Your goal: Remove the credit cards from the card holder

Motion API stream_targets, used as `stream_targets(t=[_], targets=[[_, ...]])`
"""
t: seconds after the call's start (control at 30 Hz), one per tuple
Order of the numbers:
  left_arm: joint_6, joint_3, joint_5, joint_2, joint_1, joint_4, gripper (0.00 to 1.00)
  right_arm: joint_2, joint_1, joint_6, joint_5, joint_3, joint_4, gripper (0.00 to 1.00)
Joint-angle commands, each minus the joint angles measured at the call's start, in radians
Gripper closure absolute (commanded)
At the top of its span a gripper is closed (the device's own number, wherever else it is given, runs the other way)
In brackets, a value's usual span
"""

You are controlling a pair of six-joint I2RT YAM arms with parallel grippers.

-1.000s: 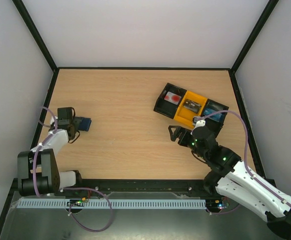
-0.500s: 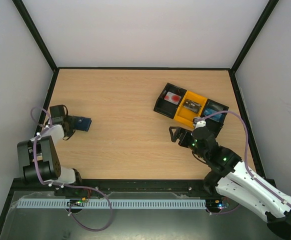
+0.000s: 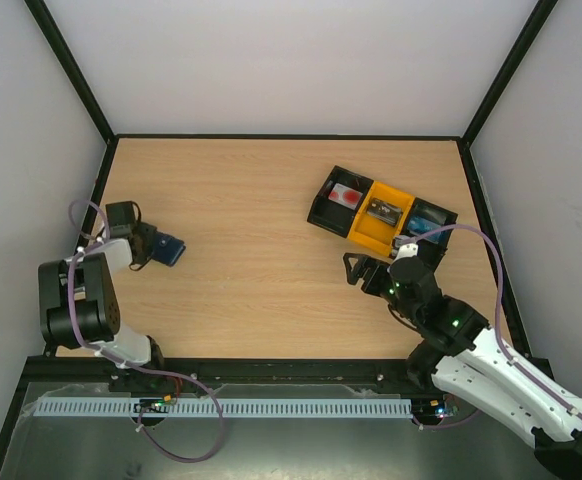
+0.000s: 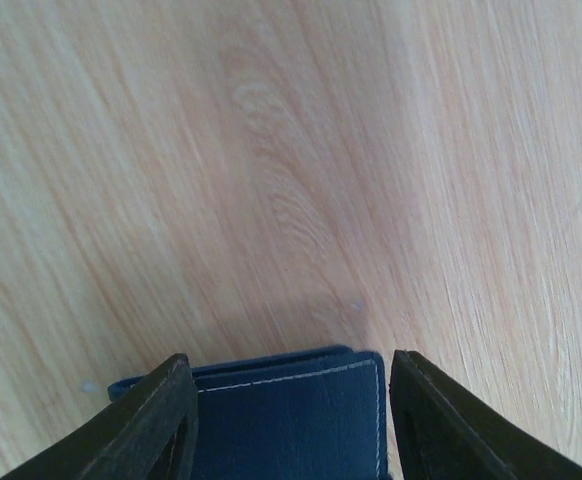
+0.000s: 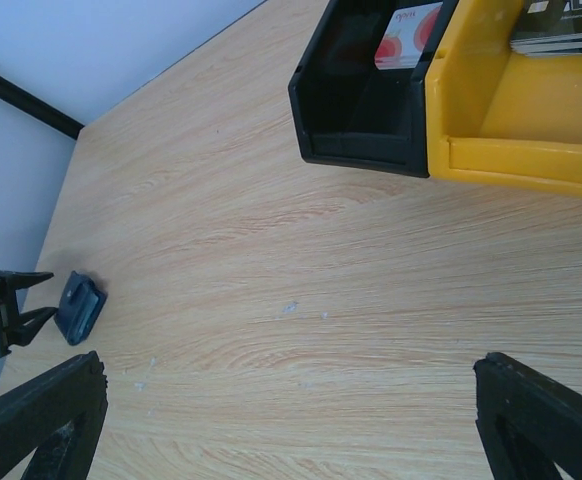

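The navy card holder (image 3: 169, 248) lies folded at the table's left side. My left gripper (image 3: 153, 247) is open at it. In the left wrist view its stitched top (image 4: 291, 420) fills the space between my two fingers (image 4: 156, 425). It also shows small in the right wrist view (image 5: 81, 308). The pinkish-white card with the red spot (image 3: 346, 196) lies in the tray's black compartment. The black card (image 3: 382, 210) lies in the yellow one. My right gripper (image 3: 357, 268) is open and empty just in front of the tray, fingers (image 5: 546, 415) wide apart over bare wood.
The black-and-yellow three-compartment tray (image 3: 320, 213) stands at the back right, its yellow wall (image 5: 521, 160) close ahead of my right gripper. Its right compartment (image 3: 429, 222) holds something bluish. A black frame and white walls border the wooden table (image 3: 251, 200).
My left wrist has swung back and to the left, turning the card holder a little while it stays in place. My right gripper has edged slightly to the right.
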Motion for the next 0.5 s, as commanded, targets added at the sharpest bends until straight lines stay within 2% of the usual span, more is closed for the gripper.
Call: stream_targets(t=[0.0, 0.3, 0.47], targets=[[0.061, 0.005, 0.005, 0.027, -0.052, -0.022, 0.44, -0.005, -0.005, -0.015, 0.044, -0.011, -0.044, 0.02], [0.132, 0.017, 0.073, 0.072, -0.174, -0.051, 0.43, -0.016, -0.005, -0.007, 0.049, -0.004, -0.048, 0.02], [0.161, -0.068, 0.149, 0.006, -0.23, -0.035, 0.4, -0.032, -0.005, -0.011, 0.031, -0.001, -0.046, 0.02]])
